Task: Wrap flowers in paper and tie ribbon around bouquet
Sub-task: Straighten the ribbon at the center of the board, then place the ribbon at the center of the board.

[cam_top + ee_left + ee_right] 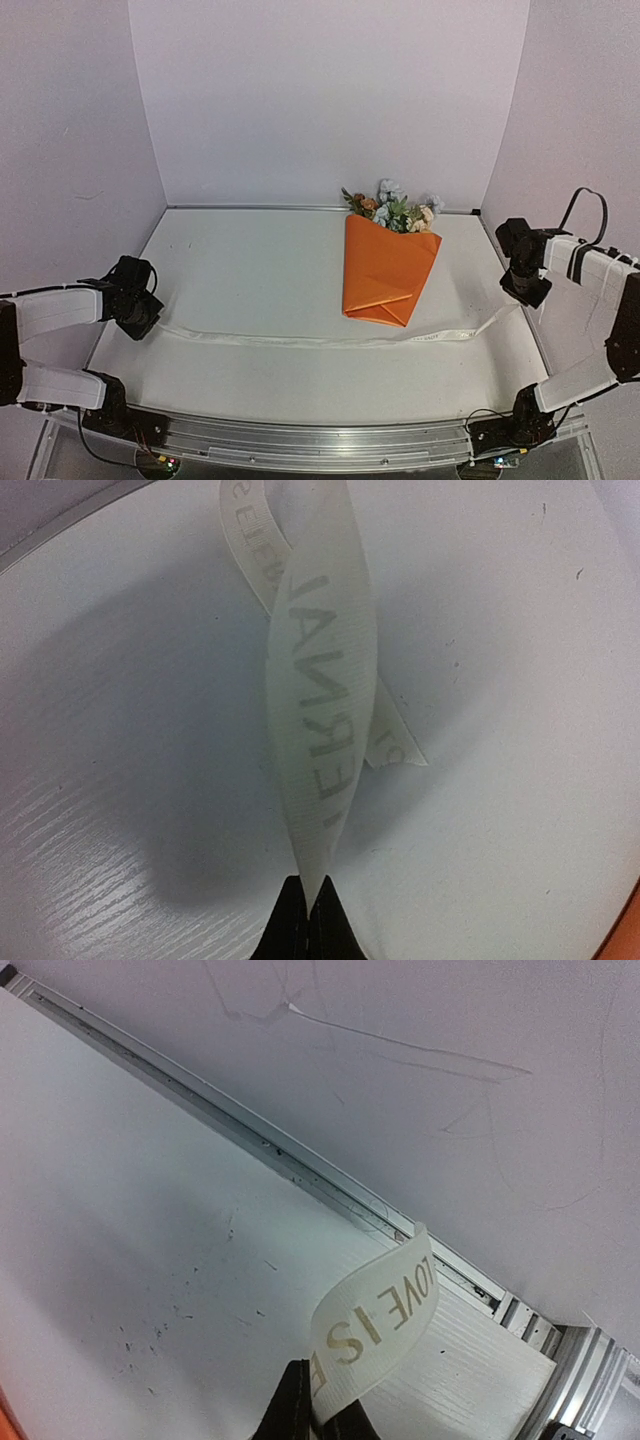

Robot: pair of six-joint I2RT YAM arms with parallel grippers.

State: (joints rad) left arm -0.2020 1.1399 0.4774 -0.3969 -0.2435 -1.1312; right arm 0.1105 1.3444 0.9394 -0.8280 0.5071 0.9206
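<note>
The bouquet (385,265) lies on the table, an orange paper (380,285) cone with its folded tip towards me. The flowers (395,212) stick out of its far end. The cream ribbon (300,340) stretches across the table just on the near side of the cone's tip. My left gripper (150,318) is shut on the ribbon's left end, and the printed band (320,710) rises twisted from the pinched fingertips (308,910). My right gripper (527,295) is shut on the right end, where the ribbon (375,1325) curls up out of the jaws (325,1415).
White table (250,270) with walls at the back and both sides. A metal rail (300,1165) runs along the table edge beside the right gripper. An orange corner of the paper (630,935) shows at the edge of the left wrist view.
</note>
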